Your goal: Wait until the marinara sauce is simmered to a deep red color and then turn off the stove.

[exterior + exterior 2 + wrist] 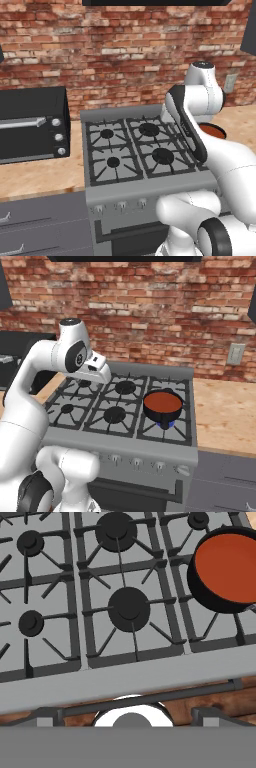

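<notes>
Stove (pixel 120 406) sits w/ brick wall behind, counter (pixel 225 416) on both sides. Saucepan (pixel 162 407) on the stove's front-right burner, small blue flame showing under it. Marinara sauce (pixel 163 401) fills the pan as a flat orange-red disc; in hand view sauce (pixel 227 562) sits at stove's right edge. Knobs (pixel 136 461) in a row along stove front. Toaster oven (pixel 32 125) on counter left of stove. Claw high up by the stove's front middle, tips barely seen (pixel 125 724); can't tell how far apart the fingers are, nothing visibly held.
</notes>
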